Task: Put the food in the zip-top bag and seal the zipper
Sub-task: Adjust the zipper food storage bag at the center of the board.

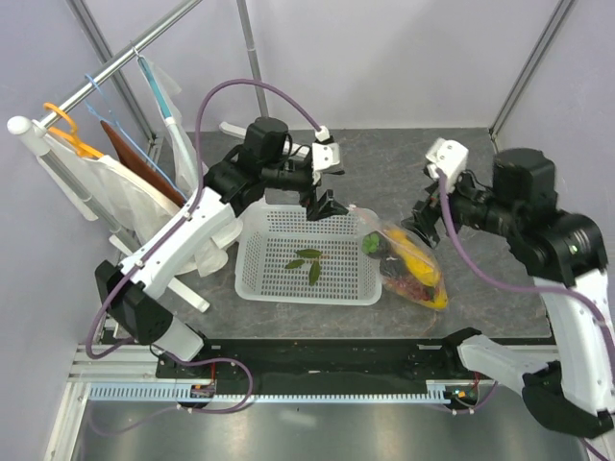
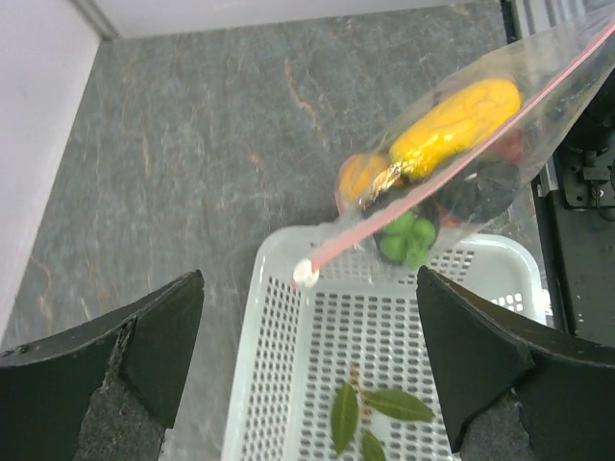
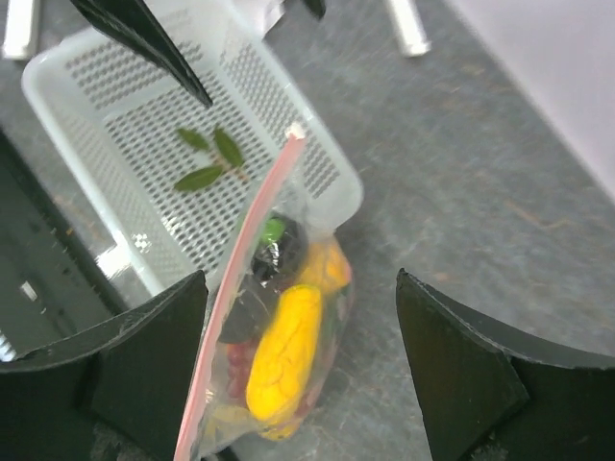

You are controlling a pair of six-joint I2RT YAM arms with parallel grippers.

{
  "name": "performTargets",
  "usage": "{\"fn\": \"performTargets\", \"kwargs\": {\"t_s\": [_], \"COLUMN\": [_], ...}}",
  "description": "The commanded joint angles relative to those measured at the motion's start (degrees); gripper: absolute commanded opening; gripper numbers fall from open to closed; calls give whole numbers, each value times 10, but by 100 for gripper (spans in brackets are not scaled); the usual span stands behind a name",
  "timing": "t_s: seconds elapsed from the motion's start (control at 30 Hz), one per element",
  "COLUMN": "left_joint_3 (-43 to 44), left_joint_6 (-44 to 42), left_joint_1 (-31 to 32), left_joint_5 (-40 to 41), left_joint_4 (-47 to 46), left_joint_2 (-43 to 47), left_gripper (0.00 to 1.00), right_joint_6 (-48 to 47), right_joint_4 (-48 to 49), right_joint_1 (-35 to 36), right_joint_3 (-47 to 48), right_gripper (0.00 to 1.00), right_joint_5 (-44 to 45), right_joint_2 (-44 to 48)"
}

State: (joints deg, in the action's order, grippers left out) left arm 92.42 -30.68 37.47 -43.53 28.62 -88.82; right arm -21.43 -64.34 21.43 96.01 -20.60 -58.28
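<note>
The clear zip-top bag [image 1: 408, 264] lies on the table, its upper end leaning on the right rim of the white mesh basket [image 1: 252, 259]. The food is inside it: a yellow mango [image 2: 454, 125], an orange [image 2: 363, 176], dark mangosteens [image 2: 485, 187] and red fruits. The pink zipper [image 2: 452, 158] runs along the bag's edge, with a white slider [image 2: 305, 274] at its end over the basket. My left gripper [image 1: 325, 204] is open, above the basket's far right corner, near the slider. My right gripper [image 1: 429, 219] is open, just right of the bag. The bag also shows in the right wrist view [image 3: 279, 336].
Loose green leaves [image 1: 308, 261] lie in the basket. A clothes rack [image 1: 106, 144] with hangers and cloth stands at the far left. A dark rail [image 1: 317, 360] runs along the table's near edge.
</note>
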Motion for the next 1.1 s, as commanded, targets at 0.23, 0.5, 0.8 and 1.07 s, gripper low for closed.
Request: {"fn": "performTargets", "kwargs": {"t_s": [0.23,0.5,0.8,1.07], "left_joint_3": [-128,-144,-149,-151], "left_joint_6": [84,96,98,93], "left_joint_1": [-24,-30,-30,-29], "left_joint_5": [50,56,47,45], "left_joint_4": [-37,-39,-42,-37], "left_joint_2": [129,138,145,150], "left_gripper": [100,100,100,100], "right_joint_6": [-65,-77,-66,-49], "right_joint_4": [-128,-164,-166,-145], "right_joint_1": [62,144,201,201], "right_joint_3": [66,78,49,-31], "right_gripper": [84,79,62,22], "right_joint_5": [-50,62,184,238], "right_joint_2": [-113,-182,-207,-172]}}
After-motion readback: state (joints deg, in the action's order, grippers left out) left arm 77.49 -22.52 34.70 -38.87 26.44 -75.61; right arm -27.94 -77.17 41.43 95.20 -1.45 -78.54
